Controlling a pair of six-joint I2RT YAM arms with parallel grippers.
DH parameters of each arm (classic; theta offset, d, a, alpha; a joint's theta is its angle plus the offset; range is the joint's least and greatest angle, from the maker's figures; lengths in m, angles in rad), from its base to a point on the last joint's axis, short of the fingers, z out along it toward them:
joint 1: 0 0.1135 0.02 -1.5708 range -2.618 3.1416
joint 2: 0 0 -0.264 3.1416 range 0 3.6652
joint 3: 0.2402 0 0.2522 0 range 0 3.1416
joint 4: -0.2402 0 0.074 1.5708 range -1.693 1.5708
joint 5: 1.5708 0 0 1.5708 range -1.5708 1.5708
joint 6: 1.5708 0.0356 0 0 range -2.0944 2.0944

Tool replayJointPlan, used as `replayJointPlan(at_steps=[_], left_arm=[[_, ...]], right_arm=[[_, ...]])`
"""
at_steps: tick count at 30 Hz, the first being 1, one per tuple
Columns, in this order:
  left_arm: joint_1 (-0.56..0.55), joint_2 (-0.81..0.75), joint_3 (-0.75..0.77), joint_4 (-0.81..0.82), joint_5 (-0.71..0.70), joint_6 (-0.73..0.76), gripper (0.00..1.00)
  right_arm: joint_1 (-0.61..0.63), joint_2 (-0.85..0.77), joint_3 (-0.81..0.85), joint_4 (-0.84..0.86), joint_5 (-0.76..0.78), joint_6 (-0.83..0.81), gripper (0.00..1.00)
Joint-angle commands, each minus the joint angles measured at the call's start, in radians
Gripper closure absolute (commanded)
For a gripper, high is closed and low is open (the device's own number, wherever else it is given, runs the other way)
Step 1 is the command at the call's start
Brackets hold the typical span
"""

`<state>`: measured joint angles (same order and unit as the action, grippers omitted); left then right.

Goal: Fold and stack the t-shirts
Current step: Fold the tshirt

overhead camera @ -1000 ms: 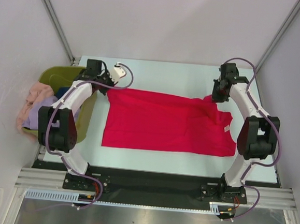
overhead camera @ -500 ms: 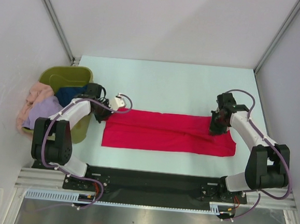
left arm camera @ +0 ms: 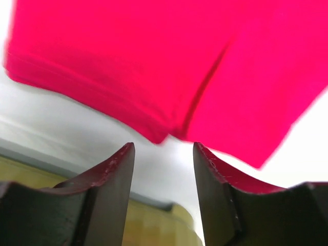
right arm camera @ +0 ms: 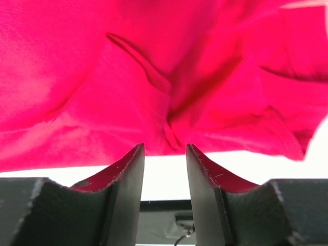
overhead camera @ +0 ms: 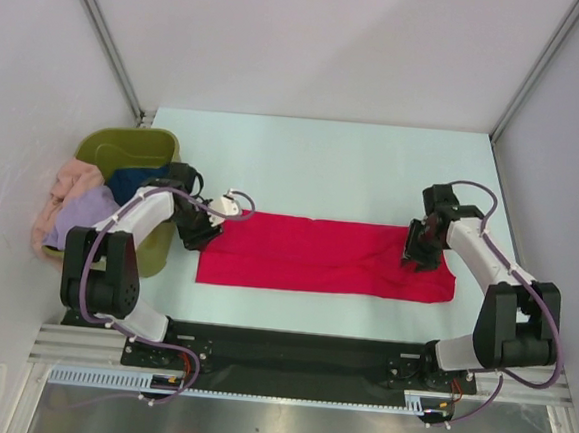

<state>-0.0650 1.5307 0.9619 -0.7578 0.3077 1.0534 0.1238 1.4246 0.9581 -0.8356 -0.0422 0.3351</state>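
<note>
From above, the red tee point(overhead camera: 327, 256) lies on the table point(overhead camera: 324, 159) halved into a long band, where a second ago its edge was still held up, with further folds and the tub's point(overhead camera: 125, 135) other t-shirts point(overhead camera: 85, 205) outstanding; left wrist: left gripper point(left arm camera: 163, 149) released, just off its corner; right wrist: right gripper point(right arm camera: 165, 149) likewise unclenched at its edge.

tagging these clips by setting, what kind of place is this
Likely a lab robot cell: white wall panels on metal framing enclose a pale table, where the left arm and right arm flank a red t-shirt.
</note>
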Motion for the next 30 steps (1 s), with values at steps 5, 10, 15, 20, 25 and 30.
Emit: replayJointPlan(at_steps=[5,10,15,20,25,30], left_arm=[[0.022,-0.029,0.187,-0.175,0.089,-0.065,0.41],[-0.05,-0.015,0.235,-0.059,0.142,-0.287,0.41],[-0.09,0.014,0.219,0.153,0.027,-0.493,0.41],[-0.073,0.071,0.195,0.348,-0.162,-0.644,0.35],[-0.07,0.176,0.212,0.407,-0.226,-0.667,0.33],[-0.07,0.247,0.183,0.465,-0.245,-0.653,0.32]], right_arm=[[0.01,-0.06,0.131,-0.013,0.021,-0.033,0.6],[-0.041,0.111,0.188,-0.006,0.083,-0.008,0.75],[-0.197,0.048,0.113,0.042,0.121,0.024,0.66],[-0.269,0.037,0.067,0.222,0.022,-0.024,0.48],[-0.32,0.141,0.083,0.349,-0.051,0.013,0.54],[-0.329,0.235,0.154,0.385,-0.035,-0.002,0.86]])
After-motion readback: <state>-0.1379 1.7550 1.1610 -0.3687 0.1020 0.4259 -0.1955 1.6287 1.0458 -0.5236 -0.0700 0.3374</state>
